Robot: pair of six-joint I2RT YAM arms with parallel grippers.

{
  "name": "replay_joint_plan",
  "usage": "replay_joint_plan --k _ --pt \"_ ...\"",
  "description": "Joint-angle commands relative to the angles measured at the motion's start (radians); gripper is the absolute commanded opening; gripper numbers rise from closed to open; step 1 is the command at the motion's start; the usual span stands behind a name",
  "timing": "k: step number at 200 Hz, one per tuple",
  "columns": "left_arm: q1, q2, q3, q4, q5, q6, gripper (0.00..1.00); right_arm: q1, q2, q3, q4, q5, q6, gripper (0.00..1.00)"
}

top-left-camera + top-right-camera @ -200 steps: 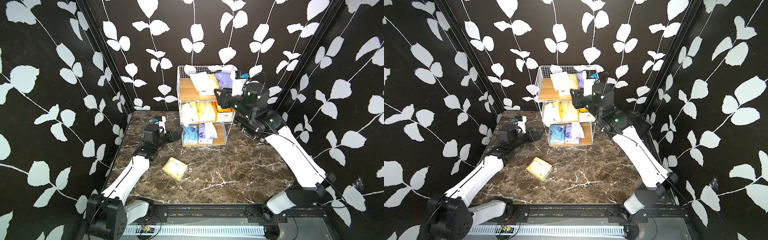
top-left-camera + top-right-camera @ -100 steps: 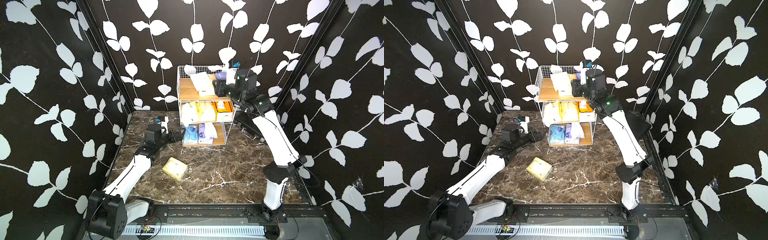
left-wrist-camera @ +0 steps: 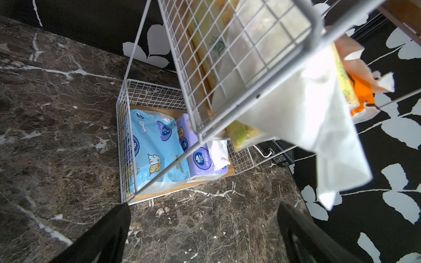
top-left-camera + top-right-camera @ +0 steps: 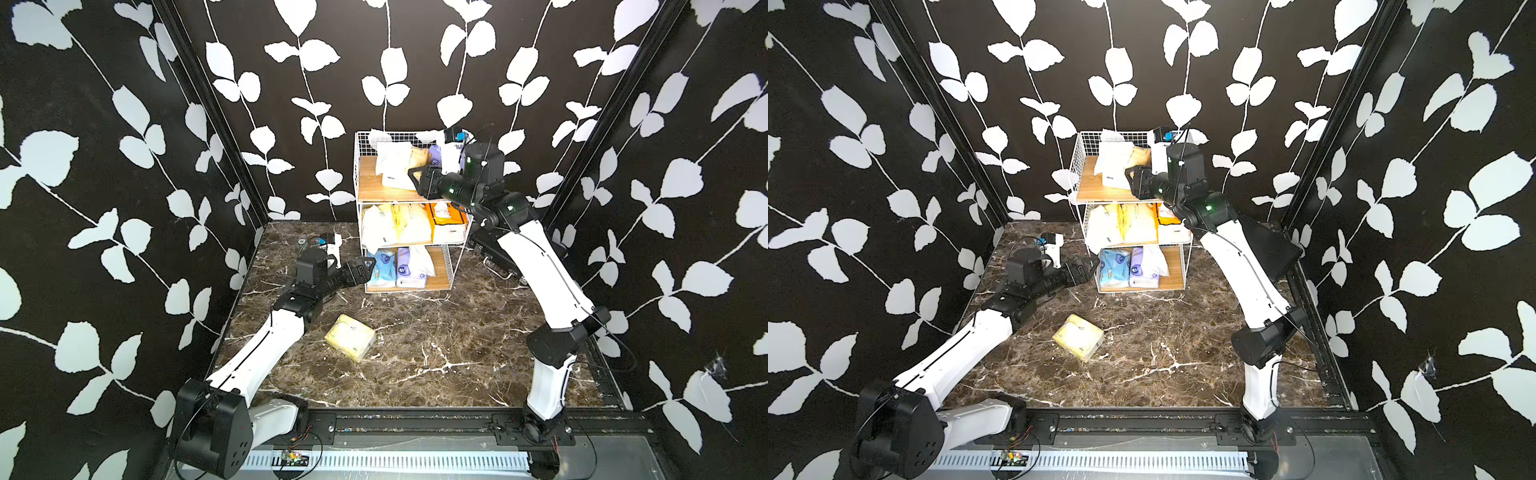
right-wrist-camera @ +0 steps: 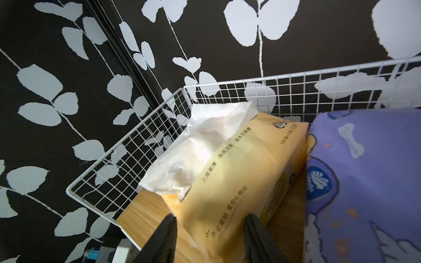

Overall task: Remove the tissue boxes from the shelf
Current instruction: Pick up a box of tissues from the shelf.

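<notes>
The shelf (image 4: 358, 174) stands at the back, with tissue boxes on all three tiers. My right gripper (image 5: 210, 217) is at the top tier, open, its fingers either side of the near end of a pale yellow pack (image 5: 239, 170). A lavender pack (image 5: 364, 170) lies beside that one. My left gripper (image 3: 202, 206) hovers open and empty over the floor by the bottom tier's front corner, near a light blue pack (image 3: 155, 145) and a lavender pack (image 3: 198, 157). The orange-and-white box (image 4: 446, 222) sits on the middle tier. One yellow pack (image 4: 350, 336) lies on the floor.
A flat black case (image 4: 1271, 249) leans behind my right arm, beside the shelf. Black leaf-patterned walls close in on three sides. A loose white tissue (image 3: 330, 127) hangs off the middle tier above my left gripper. The floor is dark marble (image 4: 436, 345).
My right arm has moved sideways and slightly down at the top tier, over the yellow pack. My left gripper has edged closer to the bottom tier.
</notes>
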State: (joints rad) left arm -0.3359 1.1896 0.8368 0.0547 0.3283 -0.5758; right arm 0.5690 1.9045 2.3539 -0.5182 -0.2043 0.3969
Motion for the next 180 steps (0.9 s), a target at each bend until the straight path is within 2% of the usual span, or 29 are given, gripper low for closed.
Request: replay_joint_plan --k 1,32,53,117,180 --pt "-0.016 -0.006 0.036 -0.009 -0.016 0.007 0.99 0.002 -0.055 -0.037 0.058 -0.049 0.021 0.50" --pt "-0.022 -0.020 0.041 -0.037 -0.025 0.019 0.99 -0.004 -0.075 -0.024 -0.018 0.092 0.036 0.49" --pt "-0.022 -0.035 0.038 -0.050 -0.038 0.026 0.99 -0.004 -0.081 -0.027 -0.024 0.141 0.050 0.49" --pt "-0.023 -0.043 0.033 -0.056 -0.031 0.027 0.99 -0.004 -0.001 0.039 0.015 0.056 0.106 0.51" --pt "-0.024 -0.069 0.010 -0.061 -0.030 0.025 0.99 0.005 0.018 0.006 0.056 0.021 0.098 0.50"
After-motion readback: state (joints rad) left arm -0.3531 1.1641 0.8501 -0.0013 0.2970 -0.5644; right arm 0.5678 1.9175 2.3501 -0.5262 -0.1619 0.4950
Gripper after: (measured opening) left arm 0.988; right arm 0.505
